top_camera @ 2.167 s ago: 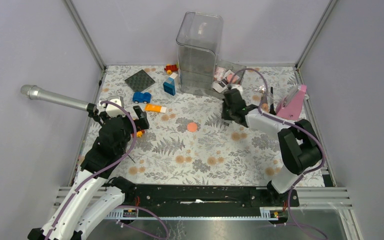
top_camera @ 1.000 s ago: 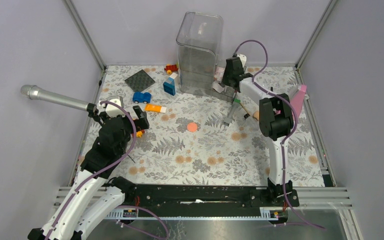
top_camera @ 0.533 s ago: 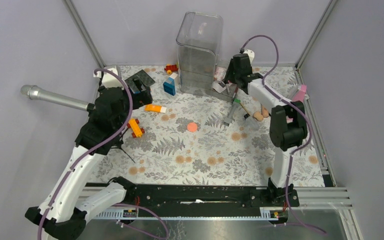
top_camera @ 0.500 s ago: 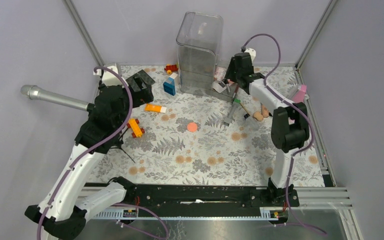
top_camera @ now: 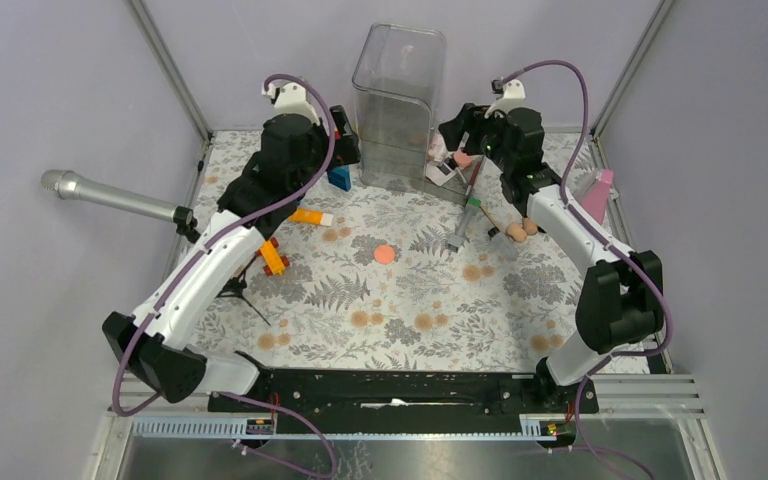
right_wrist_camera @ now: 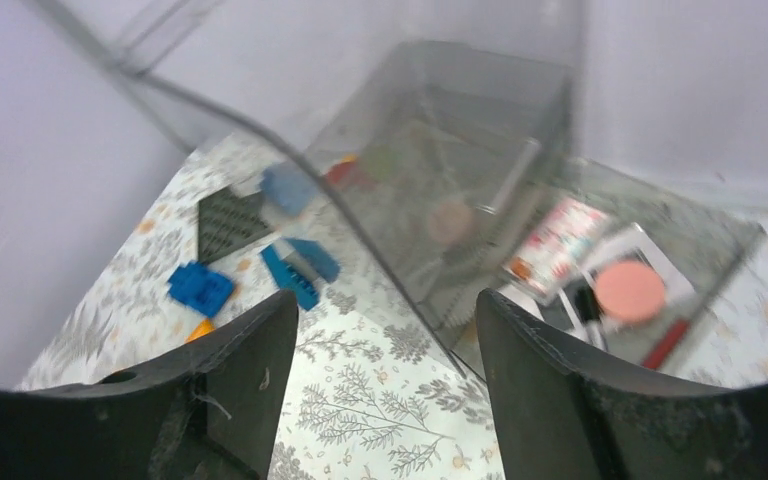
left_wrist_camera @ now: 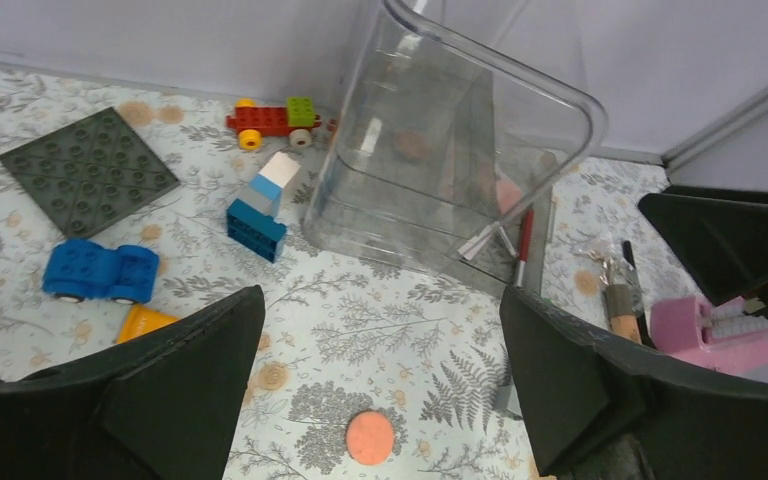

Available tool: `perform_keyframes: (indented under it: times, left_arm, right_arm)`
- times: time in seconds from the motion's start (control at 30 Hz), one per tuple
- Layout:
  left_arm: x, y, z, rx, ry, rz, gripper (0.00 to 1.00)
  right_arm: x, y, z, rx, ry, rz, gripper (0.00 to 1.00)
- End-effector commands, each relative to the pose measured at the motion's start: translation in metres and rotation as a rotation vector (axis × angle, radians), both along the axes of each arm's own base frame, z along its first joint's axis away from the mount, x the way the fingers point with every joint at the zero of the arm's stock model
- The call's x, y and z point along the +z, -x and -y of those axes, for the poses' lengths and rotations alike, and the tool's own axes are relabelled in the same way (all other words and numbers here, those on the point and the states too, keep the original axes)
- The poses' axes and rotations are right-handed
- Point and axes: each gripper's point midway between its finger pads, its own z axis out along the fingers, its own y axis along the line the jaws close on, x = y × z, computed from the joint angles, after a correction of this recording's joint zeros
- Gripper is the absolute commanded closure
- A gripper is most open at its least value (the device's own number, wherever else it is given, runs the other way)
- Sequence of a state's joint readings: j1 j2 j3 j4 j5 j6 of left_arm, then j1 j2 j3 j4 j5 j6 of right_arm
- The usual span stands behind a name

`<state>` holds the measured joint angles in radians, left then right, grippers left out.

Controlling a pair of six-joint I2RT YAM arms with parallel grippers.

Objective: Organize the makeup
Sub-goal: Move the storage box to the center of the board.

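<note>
Flowery cloth covers the desk [top_camera: 360,320]; a tall, smooth, clear plastic bin [top_camera: 397,90] stands behind a flat round coral disc [top_camera: 385,254]. Both the left claw [left_wrist_camera: 380,295] and the right claw [right_wrist_camera: 385,300] are spread wide.

the disc [top_camera: 385,254] is coral-pink, the table cover [top_camera: 400,300] pale with grey ferns, the toy car [left_wrist_camera: 100,271] blue.

Left of the tall clear bin [top_camera: 397,110] on the floral desk [top_camera: 400,300]: a red toy car [left_wrist_camera: 272,117], blue-and-white block [left_wrist_camera: 263,208], blue car [left_wrist_camera: 100,271], grey studded plate [left_wrist_camera: 87,170]; farthest left, a silver metal tube
</note>
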<state>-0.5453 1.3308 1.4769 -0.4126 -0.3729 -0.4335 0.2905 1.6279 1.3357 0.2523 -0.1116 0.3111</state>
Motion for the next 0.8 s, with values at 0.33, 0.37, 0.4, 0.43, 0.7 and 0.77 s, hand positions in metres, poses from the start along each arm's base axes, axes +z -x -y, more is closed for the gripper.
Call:
perform_keyframes:
  times: [0.33, 0.37, 0.4, 0.43, 0.7, 0.77]
  left_arm:
    - [-0.006, 0.053, -0.029, -0.111, -0.158, 0.045, 0.01]
    - [-0.013, 0.057, -0.033, -0.107, -0.168, 0.041, 0.01]
    - [-0.018, 0.061, -0.038, -0.095, -0.168, 0.044, 0.01]
    - [-0.022, 0.064, -0.042, -0.082, -0.161, 0.046, 0.01]
    - [-0.044, 0.086, -0.060, -0.065, -0.088, 0.110, 0.01]
    - [-0.054, 0.085, -0.061, -0.064, -0.097, 0.089, 0.01]
  right_arm:
    - [0.080, 0.034, -0.065, 0.593, 0.444, 0.720, 0.19]
    - [0.079, 0.032, -0.068, 0.625, 0.469, 0.730, 0.19]
    - [0.078, 0.028, -0.070, 0.657, 0.486, 0.729, 0.19]
    - [0.078, 0.025, -0.071, 0.684, 0.490, 0.729, 0.19]
    - [0.083, -0.001, -0.081, 0.840, 0.429, 0.777, 0.20]
    - [0.080, -0.007, -0.085, 0.875, 0.403, 0.768, 0.22]
